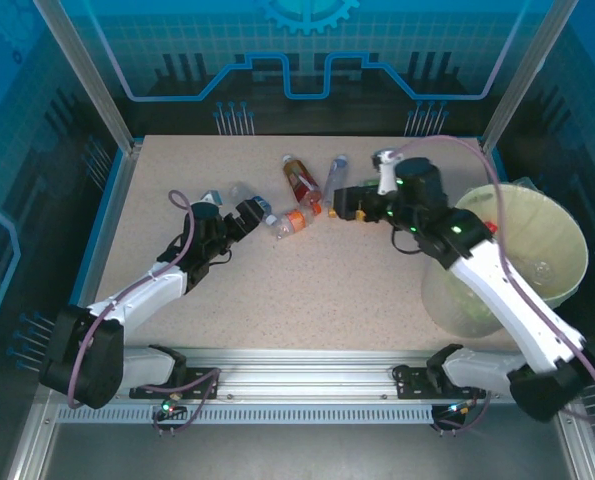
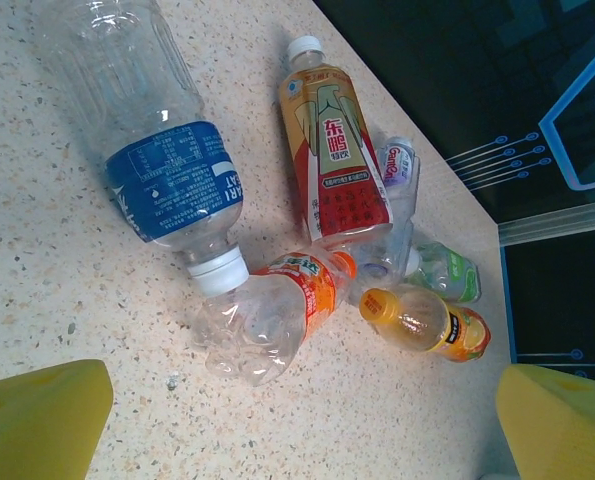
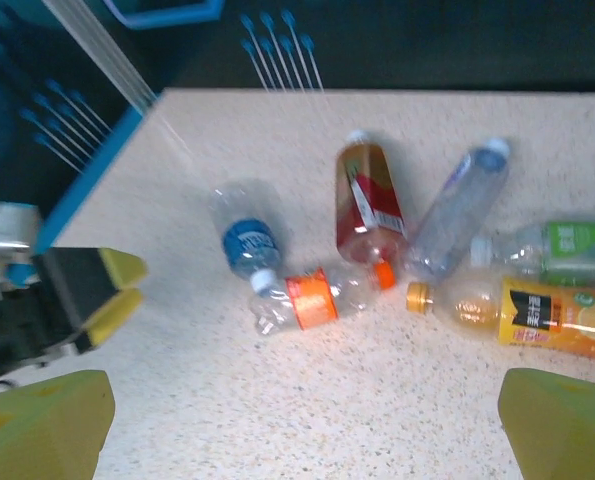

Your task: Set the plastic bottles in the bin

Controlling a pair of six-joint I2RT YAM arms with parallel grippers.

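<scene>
With the left end effector [image 2: 297, 440] and right end effector [image 3: 302, 430] spread wide and empty, closing on the crushed bottle [image 2: 277, 315] could send the blue-labelled bottle [image 2: 172, 180] touching it rolling across the tabletop [image 2: 37, 280].

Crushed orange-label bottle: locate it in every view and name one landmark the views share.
Top external: crushed bottle lies near picture centre.
Left wrist: lower centre, under the blue-label bottle's white cap.
Right wrist: picture centre.
Shared landmark: red-label bottle, its base by the crushed bottle's orange cap.
</scene>
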